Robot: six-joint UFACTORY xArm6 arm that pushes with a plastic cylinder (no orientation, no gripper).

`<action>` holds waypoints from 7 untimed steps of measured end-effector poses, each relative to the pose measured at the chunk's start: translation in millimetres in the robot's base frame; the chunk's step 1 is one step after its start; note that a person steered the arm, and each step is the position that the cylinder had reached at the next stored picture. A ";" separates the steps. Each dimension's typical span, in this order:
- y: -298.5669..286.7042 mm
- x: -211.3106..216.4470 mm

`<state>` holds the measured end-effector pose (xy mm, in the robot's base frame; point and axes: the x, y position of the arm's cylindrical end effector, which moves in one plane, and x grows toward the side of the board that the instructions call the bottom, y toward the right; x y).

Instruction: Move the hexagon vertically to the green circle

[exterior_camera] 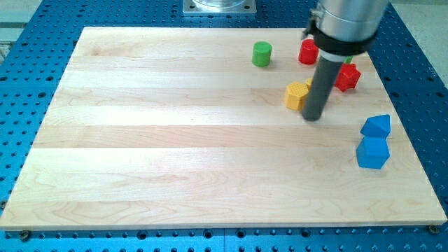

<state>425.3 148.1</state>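
Although I look for brands, labels or writing, none that I can read shows on any surface. My end effector is a straight dark rod with nothing that opens or shuts, so it holds nothing; my tip [313, 117] rests on the pale wooden desk [175, 140], a board of long glued planks with visible grain lying on a blue perforated metal base [28, 238]. A wide silver and black cylindrical housing [343, 24] carries the rod at the view's top right.

Just to the view's left of my tip sits the yellow hexagon block [297, 95], matte and flat-topped, its right edge hidden behind the rod, so I cannot tell whether we touch. Up and to the view's left of it, well apart, stands the green circle block [262, 54], a short upright cylinder near the desk's top edge. A red block [308, 52] sits just right of the green one, partly hidden by my housing, its shape unclear. Another red block [347, 76], angular and star-like, lies to the right of the rod. Two blue blocks sit near the desk's right edge, touching or nearly so: the upper blue block [376, 125] has a peaked top, the lower blue block [372, 152] looks boxier.
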 end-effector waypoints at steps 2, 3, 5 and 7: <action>-29.4 3.3; -6.3 10.0; 36.1 -30.4; -83.0 -30.2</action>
<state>395.1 65.1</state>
